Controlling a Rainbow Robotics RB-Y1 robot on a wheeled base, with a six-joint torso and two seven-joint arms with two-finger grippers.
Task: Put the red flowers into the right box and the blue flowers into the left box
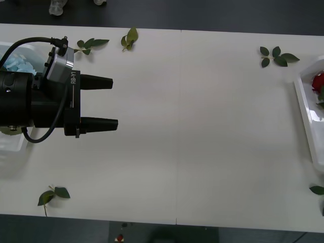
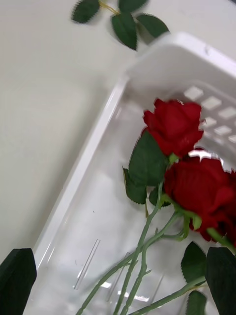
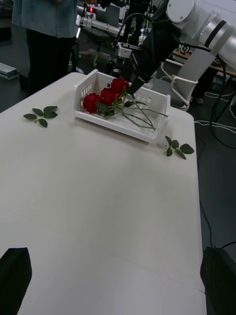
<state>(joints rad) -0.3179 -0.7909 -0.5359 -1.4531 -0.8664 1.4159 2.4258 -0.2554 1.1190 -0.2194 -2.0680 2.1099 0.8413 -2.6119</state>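
My left gripper (image 1: 115, 103) stood with its black fingers spread wide and nothing between them, out over the bare white table (image 1: 202, 126) just inboard of the left box (image 1: 12, 147), a white semi-translucent plastic bin where pale sky-blue hydrangea heads (image 1: 17, 63) lay under my forearm. My right gripper (image 3: 133, 88) hung over the right box (image 3: 155, 135), a white shallow slotted tray at the table's far end; its fingers were spread wide. The deep red artificial roses (image 2: 189, 157) lay inside that tray, thin green stems trailing toward its open end.

Risk noted: a rose leaf or stem could catch a right finger on lifting away and drag a bloom over the low rim.

Obstructions: none between the boxes. Loose green leaf sprigs (image 1: 277, 55) lay near the table edges, some close beside the trays; judged not to be sorted.
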